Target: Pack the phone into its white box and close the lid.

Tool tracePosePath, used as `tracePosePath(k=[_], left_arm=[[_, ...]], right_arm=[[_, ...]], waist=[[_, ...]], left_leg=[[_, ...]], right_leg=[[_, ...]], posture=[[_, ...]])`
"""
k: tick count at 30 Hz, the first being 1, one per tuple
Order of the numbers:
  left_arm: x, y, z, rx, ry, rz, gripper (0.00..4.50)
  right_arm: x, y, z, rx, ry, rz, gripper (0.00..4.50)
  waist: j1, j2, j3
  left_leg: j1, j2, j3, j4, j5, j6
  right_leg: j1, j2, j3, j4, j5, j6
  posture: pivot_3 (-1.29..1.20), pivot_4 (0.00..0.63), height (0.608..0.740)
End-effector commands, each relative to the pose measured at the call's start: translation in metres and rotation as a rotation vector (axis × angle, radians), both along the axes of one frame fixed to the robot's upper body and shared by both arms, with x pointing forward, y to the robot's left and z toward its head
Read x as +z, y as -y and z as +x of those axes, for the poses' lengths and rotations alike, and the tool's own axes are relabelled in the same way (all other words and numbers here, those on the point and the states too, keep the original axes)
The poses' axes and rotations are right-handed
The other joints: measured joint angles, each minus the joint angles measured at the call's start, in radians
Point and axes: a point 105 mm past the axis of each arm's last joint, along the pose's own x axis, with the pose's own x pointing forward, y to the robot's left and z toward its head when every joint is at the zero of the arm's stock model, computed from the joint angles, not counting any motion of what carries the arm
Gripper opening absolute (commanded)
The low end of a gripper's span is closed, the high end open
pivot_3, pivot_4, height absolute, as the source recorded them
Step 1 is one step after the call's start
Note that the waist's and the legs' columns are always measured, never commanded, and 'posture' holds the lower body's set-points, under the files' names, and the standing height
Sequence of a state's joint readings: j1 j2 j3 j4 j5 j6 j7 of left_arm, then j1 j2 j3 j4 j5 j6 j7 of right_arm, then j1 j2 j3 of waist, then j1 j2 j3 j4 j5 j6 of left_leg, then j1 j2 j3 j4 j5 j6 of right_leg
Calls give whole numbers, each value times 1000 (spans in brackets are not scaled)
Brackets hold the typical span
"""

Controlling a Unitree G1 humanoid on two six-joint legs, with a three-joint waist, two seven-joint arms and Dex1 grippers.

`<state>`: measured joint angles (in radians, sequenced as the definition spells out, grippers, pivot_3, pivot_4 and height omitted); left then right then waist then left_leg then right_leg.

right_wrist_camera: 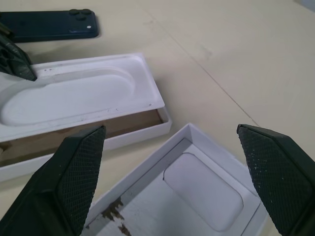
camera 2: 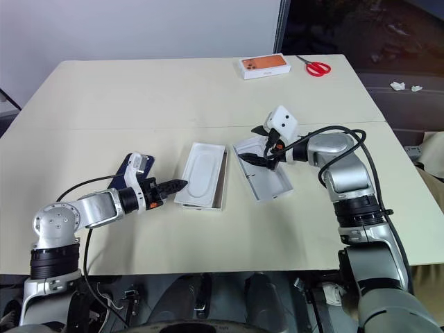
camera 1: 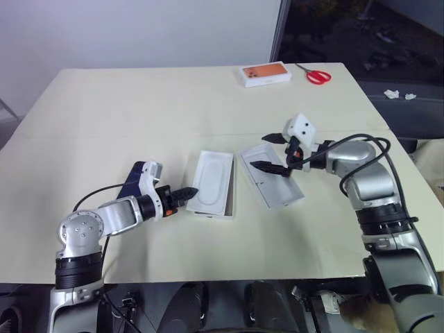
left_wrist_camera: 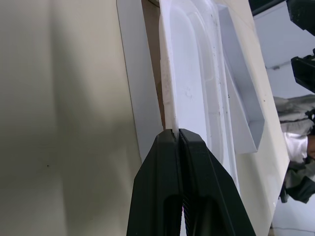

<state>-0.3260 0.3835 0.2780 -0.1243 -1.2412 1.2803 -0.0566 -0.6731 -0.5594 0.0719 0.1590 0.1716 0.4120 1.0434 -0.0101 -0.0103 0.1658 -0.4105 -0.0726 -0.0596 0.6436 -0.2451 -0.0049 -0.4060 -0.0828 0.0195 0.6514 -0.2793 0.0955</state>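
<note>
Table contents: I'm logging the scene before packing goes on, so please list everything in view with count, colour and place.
phone: one, dark navy, flat on the table by the left arm.
white box: one, white, table centre, a thin white insert with an oval recess lying askew on top of it.
lid: one, white, inside up, just right of the box.
orange-picture box: one, white and orange, far edge of the table.
scissors: one pair, red handles, right of that box.
table: one, cream.
left pincer: black, shut, tip at the insert's near edge.
right pincer: black, open, over the lid.
</note>
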Motion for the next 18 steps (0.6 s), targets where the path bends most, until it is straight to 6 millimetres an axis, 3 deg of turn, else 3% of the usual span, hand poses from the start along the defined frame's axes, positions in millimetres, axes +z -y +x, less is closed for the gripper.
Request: tracePosePath(k=[1, 2, 3, 5, 10, 18], left_arm=[[10, 6, 2, -2, 44, 3, 0], [10, 6, 1, -3, 44, 5, 0], [10, 7, 1, -5, 45, 6, 651], [10, 8, -1, -14, 44, 4, 1349], [17, 5, -4, -28, 64, -1, 3795], [43, -16, -7, -16, 181, -8, 3795]], right_arm=[[8, -5, -3, 16, 41, 10, 4451], [7, -6, -3, 16, 42, 8, 4451], [7, -6, -3, 16, 43, 7, 4500], [6, -8, -2, 22, 44, 3, 4500], [6, -17, -4, 45, 42, 17, 4500], [11, -55, -22, 152, 10, 77, 4500]], waist=[[0, 0, 0], [-1, 0, 0], [-1, 0, 0], [-1, 0, 0], [-1, 0, 0], [-3, 0, 0]], left_leg=[[0, 0, 0, 0, 0, 0], [0, 0, 0, 0, 0, 0], [0, 0, 0, 0, 0, 0], [0, 0, 0, 0, 0, 0], [0, 0, 0, 0, 0, 0], [0, 0, 0, 0, 0, 0]], right_leg=[[0, 0, 0, 0, 0, 0], [0, 0, 0, 0, 0, 0], [0, 0, 0, 0, 0, 0], [0, 0, 0, 0, 0, 0], [0, 0, 0, 0, 0, 0], [-1, 0, 0, 0, 0, 0]], posture=[[0, 150, 740], [0, 150, 740], [0, 150, 740], [0, 150, 740], [0, 150, 740], [0, 150, 740]])
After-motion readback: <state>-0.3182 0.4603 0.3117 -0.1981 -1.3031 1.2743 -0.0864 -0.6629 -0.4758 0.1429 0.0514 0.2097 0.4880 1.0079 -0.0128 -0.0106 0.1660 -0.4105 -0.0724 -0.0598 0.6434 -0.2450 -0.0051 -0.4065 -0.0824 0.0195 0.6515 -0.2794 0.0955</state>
